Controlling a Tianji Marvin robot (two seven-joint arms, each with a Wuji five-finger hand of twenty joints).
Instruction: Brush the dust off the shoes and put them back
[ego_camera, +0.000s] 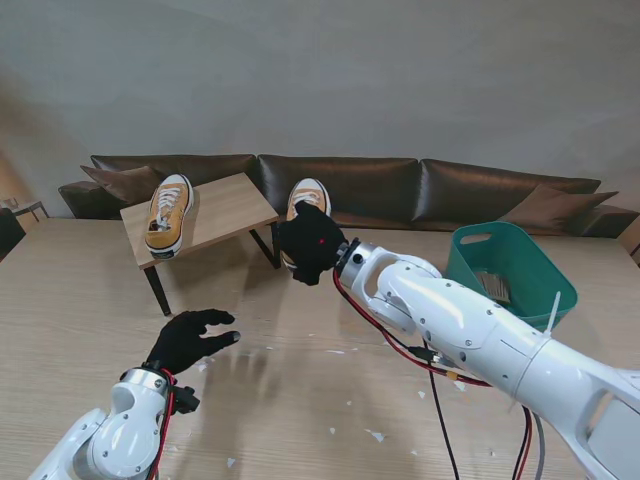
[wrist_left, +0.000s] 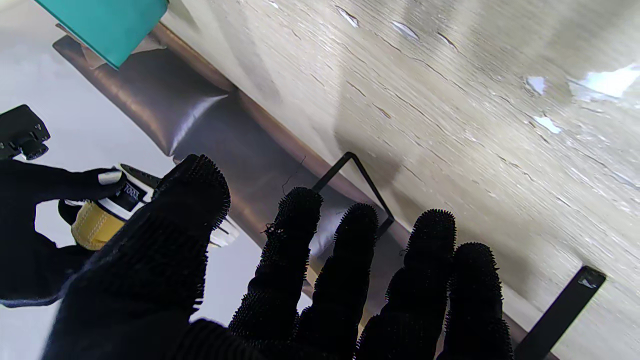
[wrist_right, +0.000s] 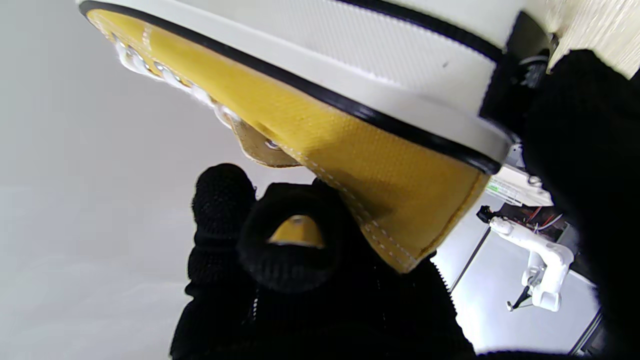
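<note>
Your left hand (ego_camera: 190, 338) sits nearest the stand camera, palm down just over the wooden table (ego_camera: 300, 400), fingers spread and holding nothing. Farther out, your right hand (ego_camera: 308, 243) is clamped on the heel of a yellow sneaker (ego_camera: 306, 195), held up off the table, toe pointing away from you. You can see the second sneaker (ego_camera: 168, 214) resting on the small low table (ego_camera: 235, 205) to the left. A teal basket (ego_camera: 525, 262) stands on the right.

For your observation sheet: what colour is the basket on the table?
Teal green basket; clearest in the stand view.
</note>
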